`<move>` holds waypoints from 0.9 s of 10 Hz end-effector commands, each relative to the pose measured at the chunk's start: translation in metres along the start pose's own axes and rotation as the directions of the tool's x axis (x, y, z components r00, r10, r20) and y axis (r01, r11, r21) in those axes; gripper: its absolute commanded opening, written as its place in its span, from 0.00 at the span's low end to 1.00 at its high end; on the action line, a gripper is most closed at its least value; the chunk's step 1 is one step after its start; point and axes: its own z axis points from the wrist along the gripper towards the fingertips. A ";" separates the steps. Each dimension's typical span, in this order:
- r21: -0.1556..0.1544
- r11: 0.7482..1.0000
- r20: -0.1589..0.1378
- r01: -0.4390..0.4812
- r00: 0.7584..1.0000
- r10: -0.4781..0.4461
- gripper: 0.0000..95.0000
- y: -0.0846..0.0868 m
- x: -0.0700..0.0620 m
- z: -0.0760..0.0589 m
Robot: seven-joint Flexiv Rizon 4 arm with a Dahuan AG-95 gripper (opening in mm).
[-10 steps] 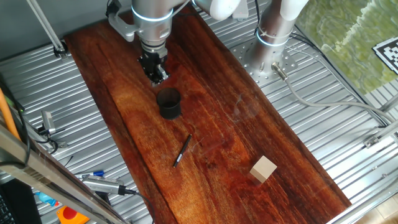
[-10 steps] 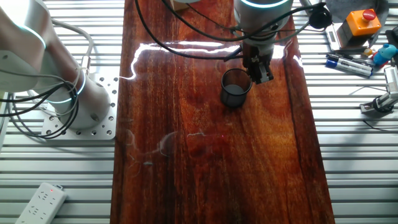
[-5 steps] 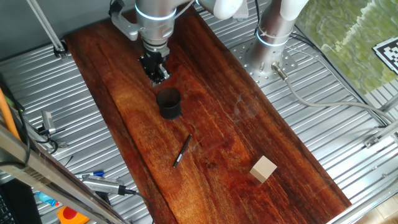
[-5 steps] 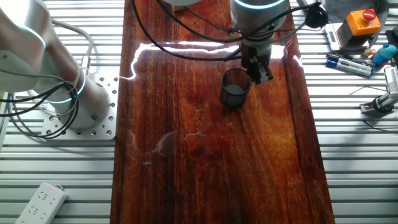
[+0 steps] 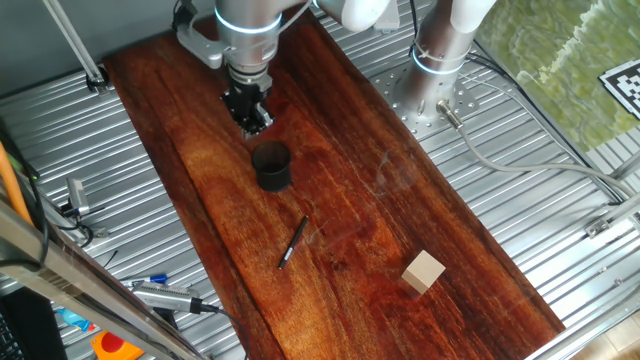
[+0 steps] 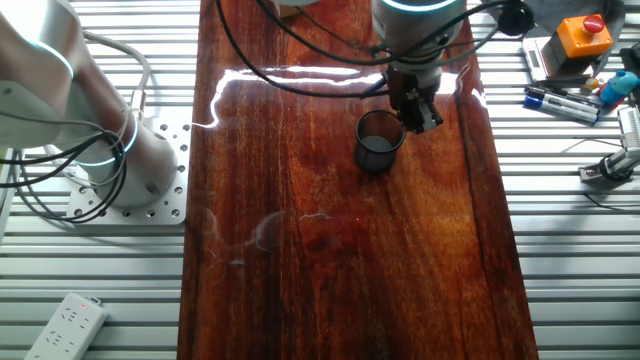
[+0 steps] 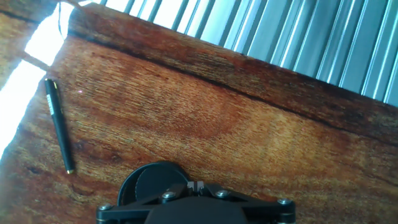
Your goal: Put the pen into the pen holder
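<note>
While the arm hangs over the far end of the long reddish-brown wooden board (image 5: 400,200), very little has changed from a second ago: in one fixed view the silver wrist has only drifted a touch, and everything on the board lies exactly where it did.

Going left to right in that view, the blue-and-silver markers (image 5: 165,292) lie off the board on the ribbed metal table (image 5: 60,150), at the near left. Next comes the two-finger black gripper (image 5: 256,120), pointing down just beyond the small black round cup (image 5: 272,166) and apart from it. Its fingers are drawn together with nothing between them, and the hand view shows the two tips meeting (image 7: 196,185). The cup stands upright with its dark hollow facing up. Nearer than the cup, and clearly apart from it, the thin black pen with a pale tip (image 5: 292,242) lies flat on the wood, slanted, its pale tip toward the near left. Well to the right, near the board's close end, sits the tan wooden cube (image 5: 423,271).

From the other fixed view the gripper (image 6: 420,113) overlaps the cup's (image 6: 380,142) right rim, as it did before; the pen is out of that picture.

Looking along the fingers, the pen (image 7: 59,124) lies at the left and the cup (image 7: 152,183) sits low, partly behind the gripper body.
</note>
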 end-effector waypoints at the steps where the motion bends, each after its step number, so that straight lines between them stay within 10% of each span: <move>1: -0.023 0.997 -0.045 -0.068 0.997 0.067 0.00 0.000 0.000 0.000; 9: -0.040 0.989 -0.118 -0.140 0.984 0.134 0.00 0.006 -0.031 0.000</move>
